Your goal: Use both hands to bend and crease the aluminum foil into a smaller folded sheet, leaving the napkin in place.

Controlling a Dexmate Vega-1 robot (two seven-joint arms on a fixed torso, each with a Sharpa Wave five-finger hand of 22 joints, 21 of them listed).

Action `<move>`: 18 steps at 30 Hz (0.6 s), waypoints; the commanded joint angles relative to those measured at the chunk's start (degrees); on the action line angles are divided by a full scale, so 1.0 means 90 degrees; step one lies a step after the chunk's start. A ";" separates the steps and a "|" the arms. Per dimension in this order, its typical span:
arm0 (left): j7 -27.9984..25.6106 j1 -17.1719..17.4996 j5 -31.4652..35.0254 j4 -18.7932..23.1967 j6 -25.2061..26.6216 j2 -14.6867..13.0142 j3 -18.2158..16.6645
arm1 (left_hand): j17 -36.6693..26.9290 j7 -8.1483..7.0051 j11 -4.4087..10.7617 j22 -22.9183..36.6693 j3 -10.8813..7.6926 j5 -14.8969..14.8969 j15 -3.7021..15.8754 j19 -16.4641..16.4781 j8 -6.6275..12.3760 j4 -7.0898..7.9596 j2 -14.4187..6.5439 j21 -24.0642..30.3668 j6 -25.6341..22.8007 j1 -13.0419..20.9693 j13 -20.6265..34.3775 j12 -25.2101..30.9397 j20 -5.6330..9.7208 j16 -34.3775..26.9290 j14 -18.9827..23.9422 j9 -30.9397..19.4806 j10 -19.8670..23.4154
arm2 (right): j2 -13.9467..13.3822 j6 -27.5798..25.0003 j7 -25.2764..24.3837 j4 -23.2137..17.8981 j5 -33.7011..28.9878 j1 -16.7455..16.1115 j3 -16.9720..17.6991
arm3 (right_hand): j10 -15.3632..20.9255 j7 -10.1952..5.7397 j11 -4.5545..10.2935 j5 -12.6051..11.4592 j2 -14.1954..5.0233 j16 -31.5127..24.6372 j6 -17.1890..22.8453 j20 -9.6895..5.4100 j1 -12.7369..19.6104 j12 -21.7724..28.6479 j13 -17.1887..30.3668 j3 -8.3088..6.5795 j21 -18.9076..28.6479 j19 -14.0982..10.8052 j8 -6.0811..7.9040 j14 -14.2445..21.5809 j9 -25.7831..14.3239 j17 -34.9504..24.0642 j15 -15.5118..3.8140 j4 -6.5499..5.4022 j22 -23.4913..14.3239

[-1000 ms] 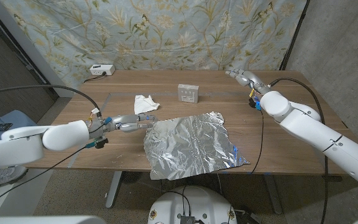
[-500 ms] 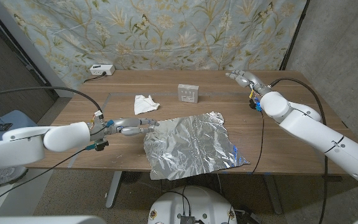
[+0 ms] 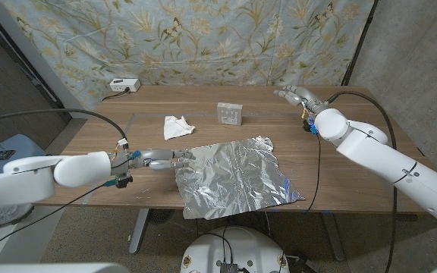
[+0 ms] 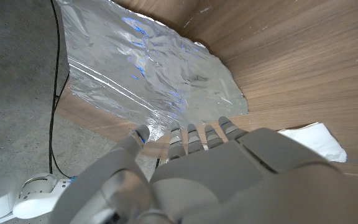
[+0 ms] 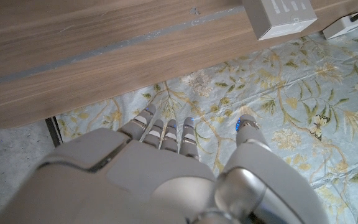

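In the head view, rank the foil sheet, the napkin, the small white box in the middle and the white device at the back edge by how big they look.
1. Foil sheet, by far.
2. Napkin.
3. White box and white device look about alike; the device lies farther back, so I won't rank them.

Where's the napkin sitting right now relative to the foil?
In the head view the napkin lies on the table's left half, just beyond the aluminum foil's far-left corner, apart from it, with the left hand nearer the robot and a small white box to its right.
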State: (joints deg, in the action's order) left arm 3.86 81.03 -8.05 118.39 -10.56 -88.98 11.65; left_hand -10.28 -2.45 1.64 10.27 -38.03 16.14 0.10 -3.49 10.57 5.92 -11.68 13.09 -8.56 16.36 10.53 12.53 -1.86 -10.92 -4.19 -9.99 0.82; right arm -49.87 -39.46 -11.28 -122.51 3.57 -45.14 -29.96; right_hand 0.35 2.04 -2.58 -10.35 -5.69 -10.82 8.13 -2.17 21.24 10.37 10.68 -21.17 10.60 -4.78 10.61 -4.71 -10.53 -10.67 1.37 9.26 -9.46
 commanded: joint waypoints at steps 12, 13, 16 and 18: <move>0.0442 0.0011 0.0180 0.0094 0.0315 0.0000 -0.0059 | -0.0021 -0.0018 -0.0021 0.0021 -0.0138 0.0035 -0.0038 -0.0094 0.0002 0.0154 0.0011 -0.0041 -0.0052 -0.0103 0.0028 -0.0035 -0.0047 0.0018 -0.0013 -0.0025 -0.0015 | 0.0124 -0.2821 0.0706 -0.1066 -0.0433 0.0529 -0.0537 | -0.0165 0.0224 -0.0174 -0.0020 0.0089 -0.0006 -0.0042 0.0120 0.0445 0.0038 0.0018 -0.0089 0.0003 0.0037 0.0059 -0.0076 -0.0023 0.0000 0.0195 0.0109 -0.0016; 0.0413 0.0031 0.0179 0.0129 0.0409 0.0000 -0.0068 | -0.0022 -0.0019 -0.0020 0.0021 -0.0139 0.0034 -0.0038 -0.0095 0.0001 0.0159 0.0011 -0.0042 -0.0051 -0.0106 0.0028 -0.0036 -0.0046 0.0019 -0.0019 -0.0025 -0.0016 | 0.0135 -0.2881 0.0712 -0.1101 -0.0436 0.0531 -0.0539 | -0.0163 0.0230 -0.0181 -0.0020 0.0094 -0.0008 -0.0046 0.0129 0.0455 0.0040 0.0018 -0.0090 0.0004 0.0034 0.0058 -0.0073 -0.0023 0.0000 0.0195 0.0110 -0.0016; 0.0493 -0.0096 0.0153 0.0134 0.0448 0.0000 0.0064 | -0.0035 -0.0003 -0.0023 0.0023 -0.0143 0.0024 -0.0043 -0.0107 0.0001 0.0228 0.0010 -0.0049 -0.0060 -0.0148 0.0028 -0.0041 -0.0037 0.0013 -0.0027 -0.0026 -0.0021 | 0.0171 -0.3072 0.0722 -0.1207 -0.0455 0.0557 -0.0573 | -0.0127 0.0250 -0.0195 -0.0022 0.0127 -0.0019 -0.0041 0.0163 0.0536 0.0063 0.0019 -0.0099 0.0018 0.0000 0.0068 -0.0051 -0.0024 0.0001 0.0173 0.0117 -0.0015; 0.0528 -0.0176 0.0154 0.0129 0.0448 0.0000 0.0152 | -0.0040 0.0003 -0.0022 0.0023 -0.0145 0.0020 -0.0045 -0.0115 0.0003 0.0258 0.0009 -0.0054 -0.0067 -0.0168 0.0028 -0.0042 -0.0034 0.0011 -0.0030 -0.0026 -0.0020 | 0.0203 -0.3263 0.0745 -0.1263 -0.0489 0.0642 -0.0664 | -0.0075 0.0268 -0.0199 -0.0023 0.0145 -0.0026 -0.0037 0.0156 0.0589 0.0087 0.0020 -0.0106 0.0022 -0.0013 0.0073 -0.0031 -0.0024 0.0002 0.0141 0.0118 -0.0014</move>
State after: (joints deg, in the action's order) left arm 6.81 83.47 -6.85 118.66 -7.97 -88.98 9.05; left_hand -10.40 -2.36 1.64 10.26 -39.31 16.13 0.01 -3.80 10.57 7.79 -11.63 12.66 -8.48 15.36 10.53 12.28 -2.16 -10.92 -4.28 -9.99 0.82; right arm -48.93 -55.09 -7.18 -130.61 1.29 -41.00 -34.02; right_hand -0.86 3.94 -4.00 -10.35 -4.51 -10.82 7.75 -1.11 25.55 10.66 10.68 -21.83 10.60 -4.37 10.86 -5.09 -10.53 -10.67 2.59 10.21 -9.46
